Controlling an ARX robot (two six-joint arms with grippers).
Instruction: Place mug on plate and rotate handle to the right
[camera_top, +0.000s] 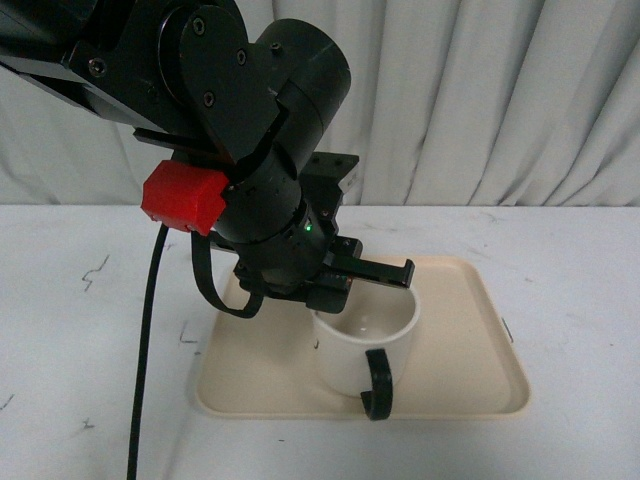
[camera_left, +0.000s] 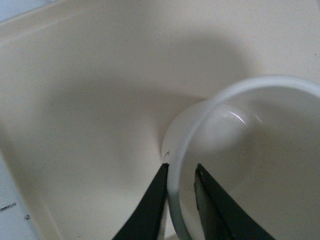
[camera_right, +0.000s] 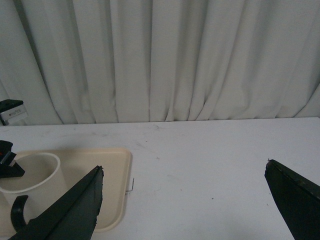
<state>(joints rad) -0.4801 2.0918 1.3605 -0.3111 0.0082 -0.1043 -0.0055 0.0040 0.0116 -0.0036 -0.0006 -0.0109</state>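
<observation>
The cream-white mug (camera_top: 365, 345) stands upright on the beige plate (camera_top: 470, 350), near its front edge. Its black handle (camera_top: 379, 383) faces the camera, toward the front of the table. My left gripper (camera_top: 335, 290) is slightly open on the mug, straddling the rim at its back left. In the left wrist view the two dark fingers (camera_left: 150, 205) straddle the mug (camera_left: 240, 150) wall, one inside and one outside, over the plate (camera_left: 85, 100). My right gripper (camera_right: 184, 170) is open over bare table, to the right of the plate (camera_right: 112, 170) and the mug (camera_right: 30, 175), whose handle (camera_right: 19, 212) shows.
A white tabletop (camera_top: 90, 330) runs all round the plate, with small dark scuffs. White curtains (camera_top: 480, 90) close off the back. A black cable (camera_top: 150, 340) hangs down from the left arm at the plate's left side.
</observation>
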